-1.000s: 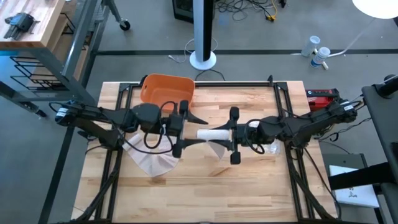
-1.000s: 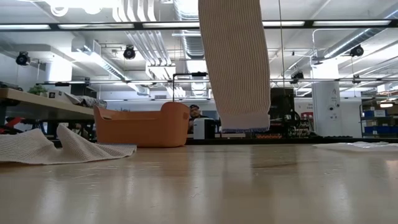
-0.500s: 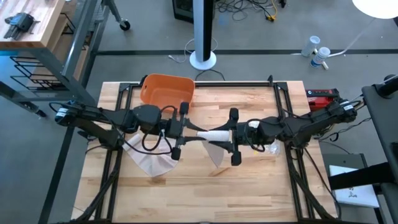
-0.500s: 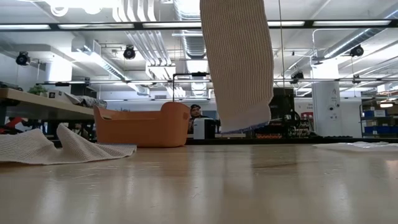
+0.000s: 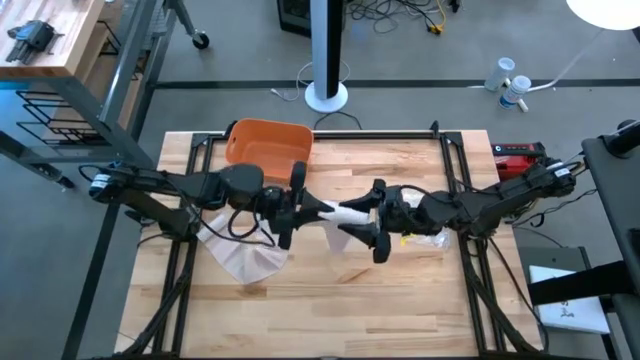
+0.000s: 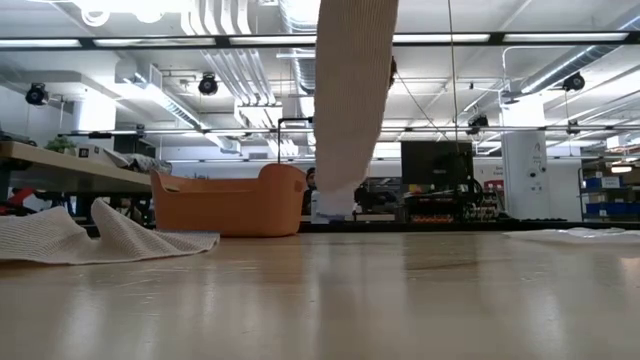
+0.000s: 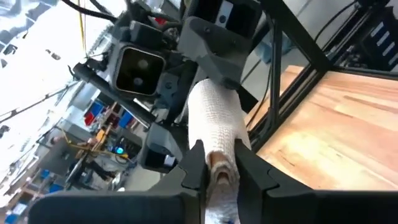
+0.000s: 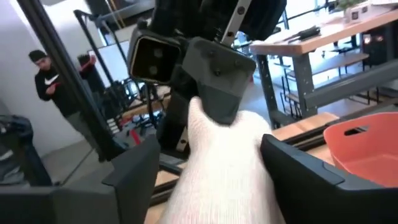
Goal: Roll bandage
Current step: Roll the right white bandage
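The left gripper [image 5: 305, 205] is clamped on one end of the bandage [image 5: 340, 214], just left of the high view's centre; in the left wrist view its fingers [image 7: 194, 167] pinch the white weave [image 7: 214, 124] from both sides. The right gripper [image 5: 372, 212] meets it from the right, its fingers [image 8: 134, 168] spread wide around the other end of the same bandage [image 8: 227, 168]; whether they press on it cannot be told. The bandage is held in the air between the two grippers above the middle of the table [image 5: 400, 290], and a loose tail hangs down, seen in the low view as a ribbed strip [image 6: 350, 100] dropping from the top centre and ending short of the tabletop.

Outward, a crumpled white cloth [image 5: 245, 255] lies lower left of the grippers, under the left arm. An orange basket [image 5: 267, 145] sits at the table's upper left edge. The lower half of the table, towards the bottom edge of the high view, is bare wood. A person [image 8: 46, 78] stands in the room at the right wrist view's upper left.
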Controlling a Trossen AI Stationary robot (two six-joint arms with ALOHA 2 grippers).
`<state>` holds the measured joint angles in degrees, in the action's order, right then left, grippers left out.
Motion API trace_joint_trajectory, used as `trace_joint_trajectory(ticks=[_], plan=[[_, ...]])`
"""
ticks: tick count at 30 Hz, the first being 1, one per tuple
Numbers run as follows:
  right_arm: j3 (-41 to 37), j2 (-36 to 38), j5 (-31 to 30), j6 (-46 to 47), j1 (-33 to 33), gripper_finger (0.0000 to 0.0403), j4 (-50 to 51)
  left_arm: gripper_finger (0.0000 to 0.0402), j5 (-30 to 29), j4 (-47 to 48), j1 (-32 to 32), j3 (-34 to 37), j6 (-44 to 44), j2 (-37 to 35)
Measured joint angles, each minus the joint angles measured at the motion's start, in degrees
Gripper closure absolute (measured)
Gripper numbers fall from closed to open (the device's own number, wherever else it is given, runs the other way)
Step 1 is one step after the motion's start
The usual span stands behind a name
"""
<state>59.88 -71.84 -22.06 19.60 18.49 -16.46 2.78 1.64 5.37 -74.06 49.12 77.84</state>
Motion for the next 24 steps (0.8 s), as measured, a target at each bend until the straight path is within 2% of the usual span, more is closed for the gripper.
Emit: trace_joint_trajectory(ticks=[3,6,15,19,24], plan=[[-1.27,2.11,0.8,0.29,-2.91,0.0115,0.7,0.0363,3.69,-1.17,-4.39,0.36,-1.37,0.0],[-1.61,3.58,4.99,0.42,-8.42,0.0114,3.03,0.0363,5.85,-3.52,-8.37,1.31,-2.44,0.0],[-1.14,3.51,29.92,0.3,-29.32,0.0126,3.86,0.0363,5.81,-6.37,-15.21,2.95,0.91,-0.13],[-1.14,3.13,36.24,-1.53,-33.38,0.0121,4.13,0.0363,1.27,-6.43,-15.4,3.52,2.39,-0.15],[-1.14,3.02,39.09,-5.02,-35.17,0.0121,4.33,0.0363,1.12,-5.77,-15.42,4.15,6.53,-0.15]])
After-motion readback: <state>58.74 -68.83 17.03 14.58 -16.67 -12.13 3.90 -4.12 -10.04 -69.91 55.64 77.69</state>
